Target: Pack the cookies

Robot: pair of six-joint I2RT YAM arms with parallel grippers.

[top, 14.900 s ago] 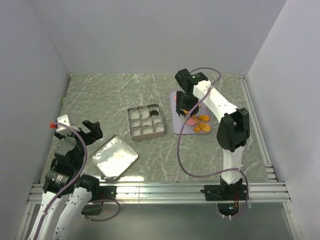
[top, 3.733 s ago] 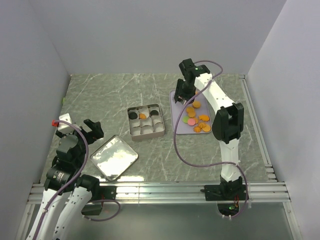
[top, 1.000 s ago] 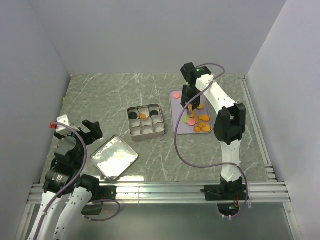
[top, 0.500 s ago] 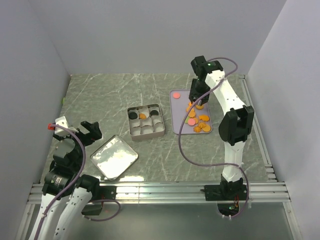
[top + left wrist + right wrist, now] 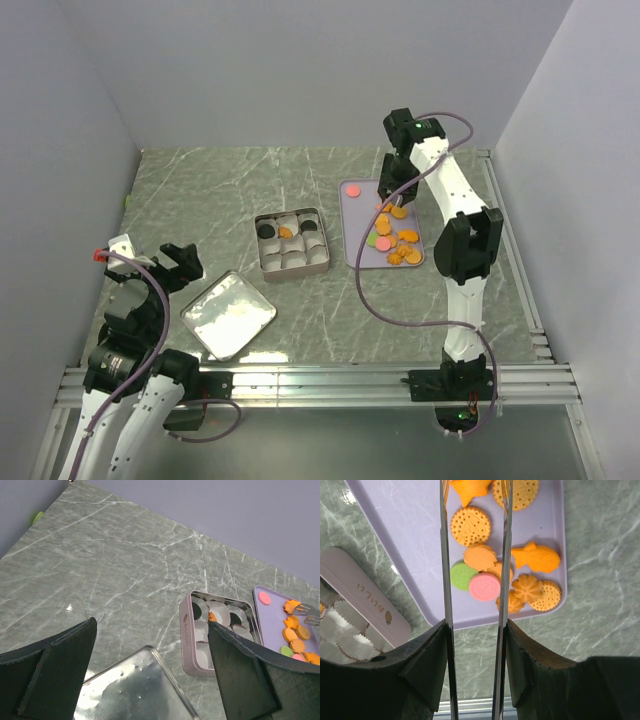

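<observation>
Table (image 5: 220,190): green marbled top, grey walls on three sides.

Right arm (image 5: 450,200): reaches far over the tray. Left arm (image 5: 130,320): folded back at the near left corner.

Tray (image 5: 395,520): lavender, right of centre.

Tin (image 5: 186,642): nine cups with white liners, just left of the tray and not touching it.

Lid (image 5: 228,315): silver, lies flat near-left of the tin, apart from it.

Left gripper (image 5: 150,625): fingers spread wide, nothing between them, raised above the lid and facing the tin.

Right gripper (image 5: 392,203): over the far half of the tray. The thin fingers are parted about a cookie's width. An orange star (image 5: 470,489) sits in the gap. Fingertips are cut off in the wrist view, so contact cannot be told.

Cookies (image 5: 484,587): most lie on the tray, mainly orange, with one pink and one green touching mid-tray. A lone pink (image 5: 352,188) is at the far left corner. In the tin, the far row holds a black (image 5: 266,231), an orange (image 5: 286,232) and a black (image 5: 309,227).
</observation>
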